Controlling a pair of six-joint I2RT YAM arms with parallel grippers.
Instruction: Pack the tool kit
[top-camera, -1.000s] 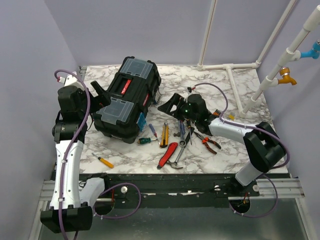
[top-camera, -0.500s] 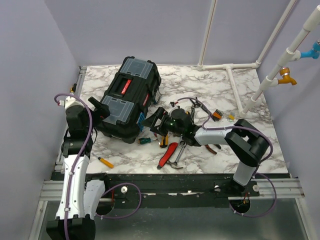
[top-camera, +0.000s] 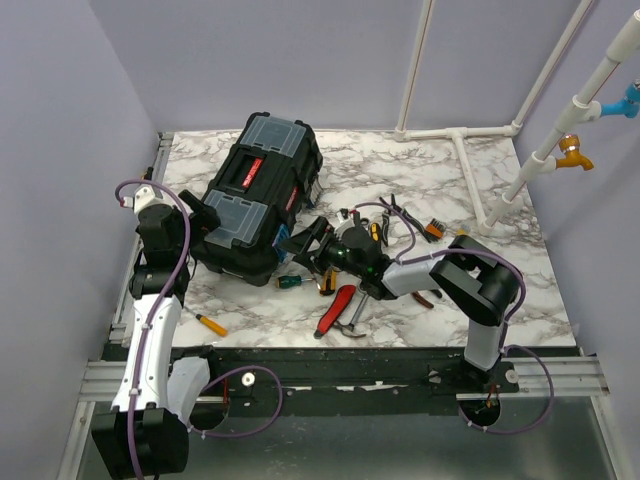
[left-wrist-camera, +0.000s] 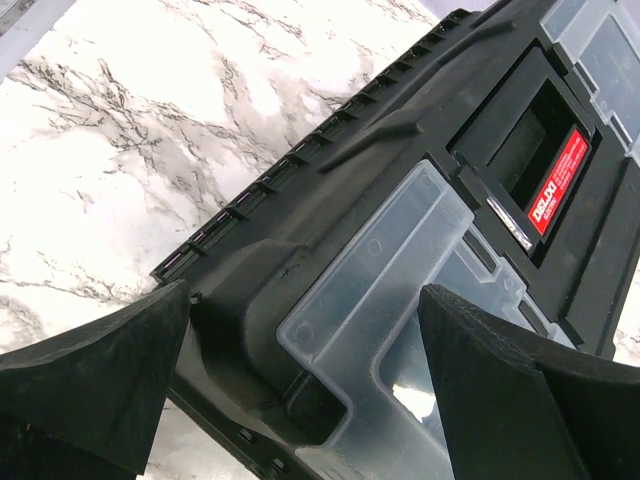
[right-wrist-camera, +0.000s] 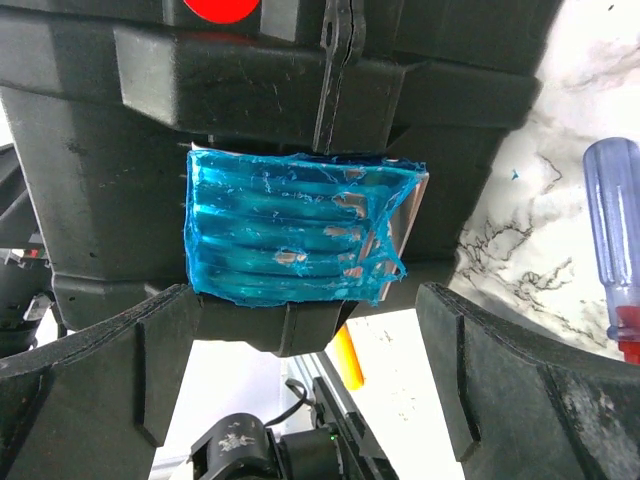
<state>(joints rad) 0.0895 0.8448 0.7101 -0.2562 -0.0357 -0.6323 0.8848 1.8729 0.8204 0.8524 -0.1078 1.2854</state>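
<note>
Jaws stood wide and empty on our left gripper (top-camera: 205, 215) and right gripper (top-camera: 303, 243). We judged the step as unlatching the closed toolbox (top-camera: 262, 190), upper-left of centre on the counter (top-camera: 450, 180); next, hooking its teal latch (right-wrist-camera: 290, 235) squarely.

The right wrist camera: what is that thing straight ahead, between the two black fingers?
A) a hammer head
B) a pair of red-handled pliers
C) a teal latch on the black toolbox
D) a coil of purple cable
C: a ribbed teal latch on the wall of the black toolbox sits in the gap just ahead of the open right gripper.
</note>
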